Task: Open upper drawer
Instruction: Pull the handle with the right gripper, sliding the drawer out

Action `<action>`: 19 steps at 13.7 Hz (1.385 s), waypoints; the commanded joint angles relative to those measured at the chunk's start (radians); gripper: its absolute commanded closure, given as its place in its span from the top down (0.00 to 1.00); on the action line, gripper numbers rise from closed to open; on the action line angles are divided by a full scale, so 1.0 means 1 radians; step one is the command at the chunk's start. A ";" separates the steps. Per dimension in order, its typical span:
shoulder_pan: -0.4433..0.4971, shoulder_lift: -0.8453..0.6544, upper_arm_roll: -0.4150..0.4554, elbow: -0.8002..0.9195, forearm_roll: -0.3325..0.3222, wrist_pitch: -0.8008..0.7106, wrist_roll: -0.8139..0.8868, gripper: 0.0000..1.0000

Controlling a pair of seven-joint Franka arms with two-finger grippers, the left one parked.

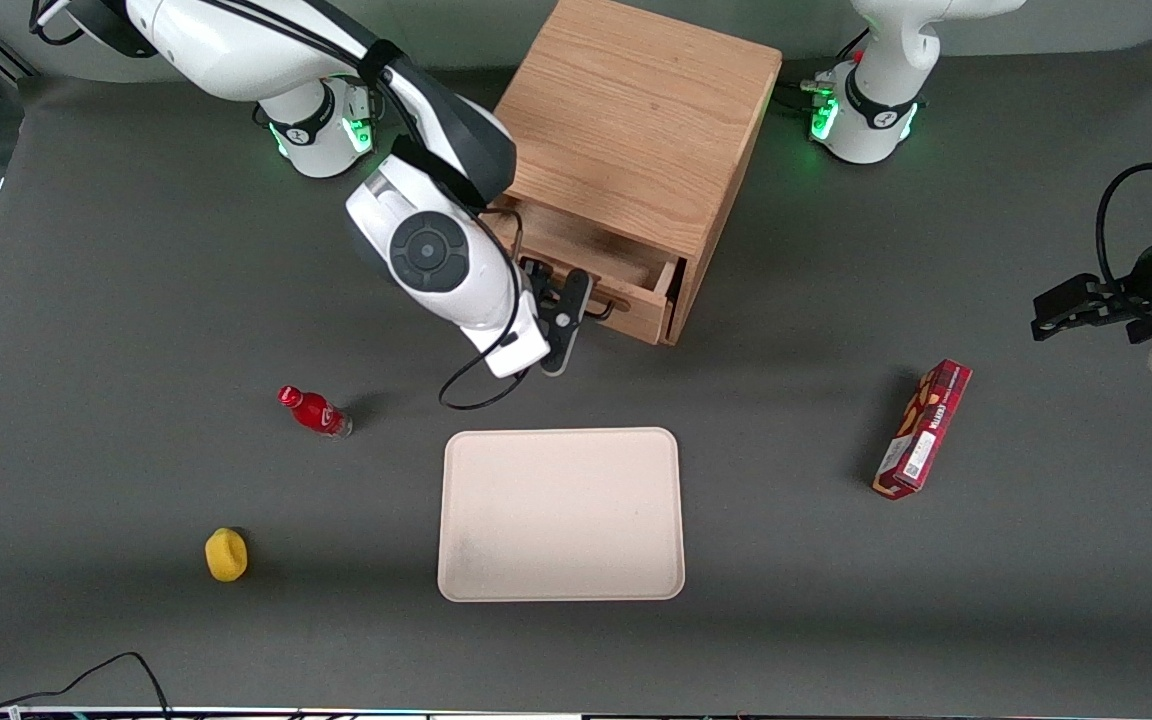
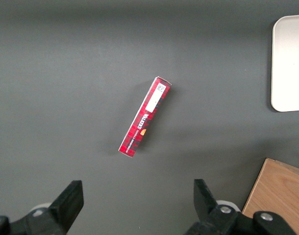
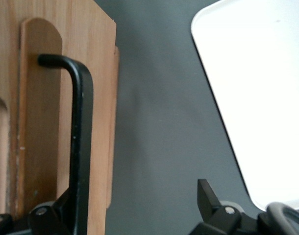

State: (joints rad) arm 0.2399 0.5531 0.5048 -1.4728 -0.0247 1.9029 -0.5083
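Upper drawer (image 1: 608, 268) pulled partway out, gripper (image 1: 576, 305) at its handle (image 3: 81, 142), fingers spread, gripping nothing.

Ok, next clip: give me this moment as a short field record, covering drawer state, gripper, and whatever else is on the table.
upper drawer: pulled partly out of the cabinet
handle: black bar, one finger beside it
gripper: open, at the drawer front
tray: nearer the camera than the cabinet
red bottle: toward working arm's end
yellow object: same end, nearer the camera
red box: toward parked arm's end
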 commanded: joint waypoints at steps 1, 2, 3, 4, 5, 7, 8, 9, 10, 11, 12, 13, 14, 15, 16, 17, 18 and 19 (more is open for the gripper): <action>0.001 0.008 -0.031 0.040 -0.017 -0.001 -0.051 1.00; 0.001 0.010 -0.043 0.046 -0.015 0.011 -0.064 1.00; 0.001 0.010 -0.052 0.052 -0.015 0.028 -0.070 1.00; 0.001 0.010 -0.067 0.055 -0.015 0.048 -0.073 1.00; 0.001 0.010 -0.078 0.058 -0.015 0.071 -0.075 1.00; 0.001 0.010 -0.097 0.057 -0.015 0.110 -0.075 1.00; 0.001 0.010 -0.103 0.057 -0.015 0.134 -0.075 1.00; 0.002 0.010 -0.113 0.057 -0.015 0.148 -0.076 1.00; 0.001 0.011 -0.123 0.057 -0.015 0.160 -0.078 1.00; 0.002 0.011 -0.136 0.057 -0.015 0.176 -0.091 1.00; 0.002 0.011 -0.152 0.055 -0.015 0.189 -0.126 1.00; 0.001 0.011 -0.166 0.055 -0.015 0.203 -0.150 1.00; 0.001 0.011 -0.179 0.057 -0.015 0.211 -0.165 1.00; 0.001 0.011 -0.187 0.057 -0.015 0.222 -0.168 1.00; -0.001 0.011 -0.190 0.057 -0.015 0.235 -0.170 1.00; -0.001 0.011 -0.204 0.057 -0.015 0.248 -0.176 1.00; -0.002 0.011 -0.210 0.057 -0.015 0.260 -0.191 1.00; -0.013 0.011 -0.210 0.057 -0.015 0.274 -0.203 1.00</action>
State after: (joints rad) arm 0.2353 0.5541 0.3028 -1.4364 -0.0248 2.1542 -0.6724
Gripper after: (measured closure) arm 0.000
